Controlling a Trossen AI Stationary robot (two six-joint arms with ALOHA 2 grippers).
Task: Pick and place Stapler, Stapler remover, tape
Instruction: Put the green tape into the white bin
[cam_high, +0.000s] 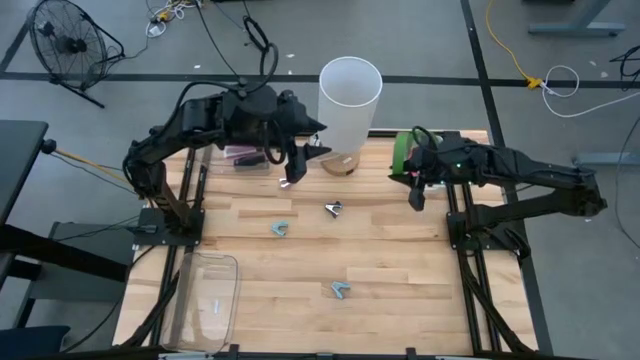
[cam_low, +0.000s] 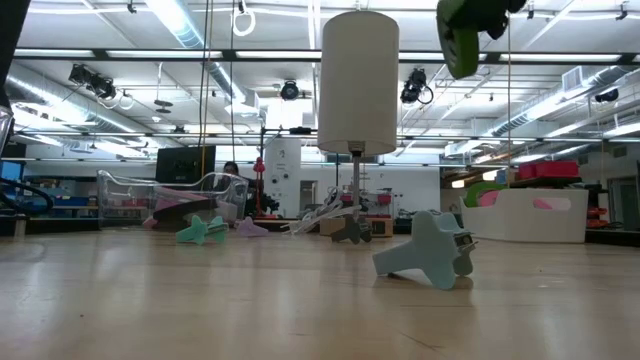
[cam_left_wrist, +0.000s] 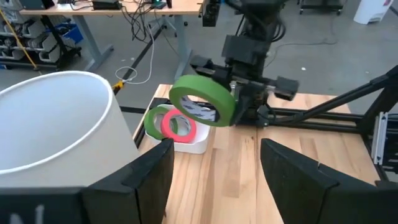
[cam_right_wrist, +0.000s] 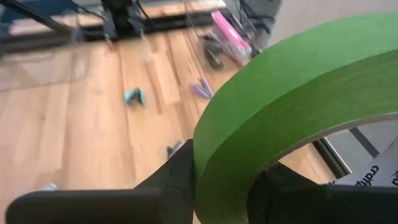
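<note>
My right gripper (cam_high: 410, 168) is shut on a green tape ring (cam_left_wrist: 202, 106), lifted at the table's far right; the ring also shows in the low view (cam_low: 460, 40). Below it a white tray (cam_left_wrist: 189, 146) holds another green ring (cam_left_wrist: 152, 118) and a red ring (cam_left_wrist: 174, 126). My left gripper (cam_high: 295, 172) is open and empty at the far middle, beside a tall white cylinder (cam_high: 350, 100). Stapler removers lie on the table: a teal one (cam_high: 280, 229), a dark one (cam_high: 333, 208) and a teal one (cam_high: 340, 290). A pink stapler (cam_high: 245, 158) lies in a clear tray. My right gripper pinches the green ring's band (cam_right_wrist: 217, 168) with one finger (cam_right_wrist: 177, 180) outside the ring and the other (cam_right_wrist: 277, 183) inside its open centre. The ring is lifted clear above the white tray and stands tilted on edge.
The white cylinder stands on a thin post (cam_low: 355, 175) with a brown base (cam_high: 340, 165), close to my left gripper. A clear plastic container (cam_high: 205, 300) lies at the near left corner. The table's near right is bare wood.
</note>
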